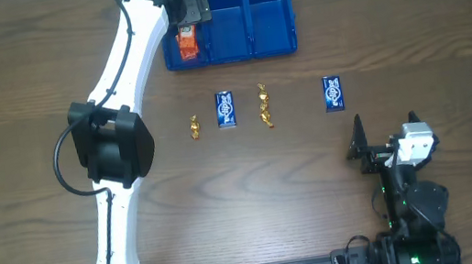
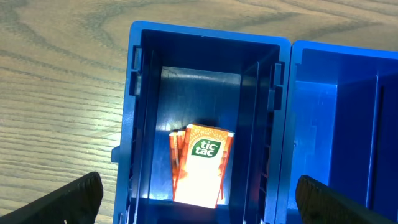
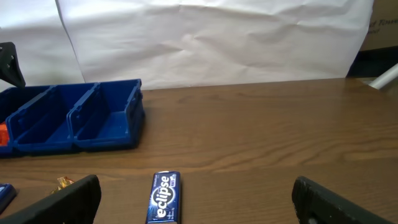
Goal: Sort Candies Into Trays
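Note:
A blue three-compartment tray stands at the table's far side. Orange candy boxes lie in its left compartment, and the left wrist view shows two stacked boxes on that compartment's floor. My left gripper hovers over them, open and holding nothing. Two blue gum packs and three gold wrapped candies lie in a row on the table. My right gripper rests open near the front right, with the right-hand gum pack just ahead of it.
The tray's middle and right compartments hold nothing. White paper hangs behind the table's far edge. Bare wooden tabletop spreads to the left and right of the candy row.

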Controlling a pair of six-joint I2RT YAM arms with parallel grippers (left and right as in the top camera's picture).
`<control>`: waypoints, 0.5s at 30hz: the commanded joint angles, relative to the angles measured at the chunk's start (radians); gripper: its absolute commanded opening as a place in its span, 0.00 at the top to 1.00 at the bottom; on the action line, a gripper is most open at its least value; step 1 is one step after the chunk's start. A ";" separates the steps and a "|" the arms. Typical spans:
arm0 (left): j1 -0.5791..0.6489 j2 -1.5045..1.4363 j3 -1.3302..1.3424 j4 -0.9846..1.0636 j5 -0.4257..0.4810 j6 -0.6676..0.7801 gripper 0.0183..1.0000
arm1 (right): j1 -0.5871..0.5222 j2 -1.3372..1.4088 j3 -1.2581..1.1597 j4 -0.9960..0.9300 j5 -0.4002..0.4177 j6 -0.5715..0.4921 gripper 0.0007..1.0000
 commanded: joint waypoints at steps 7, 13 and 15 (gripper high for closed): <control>-0.023 -0.102 -0.009 -0.051 -0.023 -0.014 0.00 | -0.006 -0.008 -0.006 -0.002 0.013 0.013 0.00; -0.054 -0.375 -0.055 -0.037 -0.132 0.024 0.00 | -0.006 -0.008 -0.006 -0.002 0.013 0.013 0.00; -0.059 -0.484 -0.127 0.010 -0.158 0.054 0.00 | -0.006 -0.008 -0.006 -0.002 0.013 0.013 0.00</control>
